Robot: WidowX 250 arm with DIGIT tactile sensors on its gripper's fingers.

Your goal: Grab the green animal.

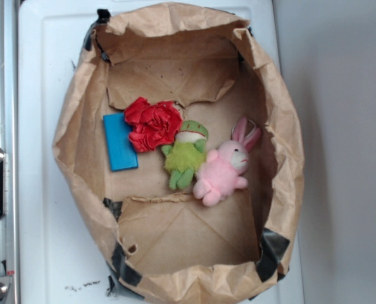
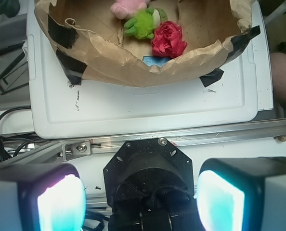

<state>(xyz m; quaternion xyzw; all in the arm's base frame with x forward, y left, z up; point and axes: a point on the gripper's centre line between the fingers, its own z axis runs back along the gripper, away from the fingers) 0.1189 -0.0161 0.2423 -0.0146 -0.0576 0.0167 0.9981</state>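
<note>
The green animal (image 1: 185,156) is a fuzzy lime-green plush frog lying in the middle of an open brown paper bag (image 1: 80,126), between a red fabric flower and a pink bunny. In the wrist view the green animal (image 2: 144,22) shows far off near the top edge, inside the bag. My gripper (image 2: 140,202) hangs well back from the bag, over the metal rail. Its two glowing pads (image 2: 60,204) stand wide apart with nothing between them. The gripper does not appear in the exterior view.
A red ruffled flower (image 1: 152,123) touches the frog's left side, with a blue block (image 1: 119,142) beyond it. A pink plush bunny (image 1: 225,168) lies against the frog's right. The bag sits on a white tray (image 1: 42,240). A black mount plate (image 2: 148,166) lies below the gripper.
</note>
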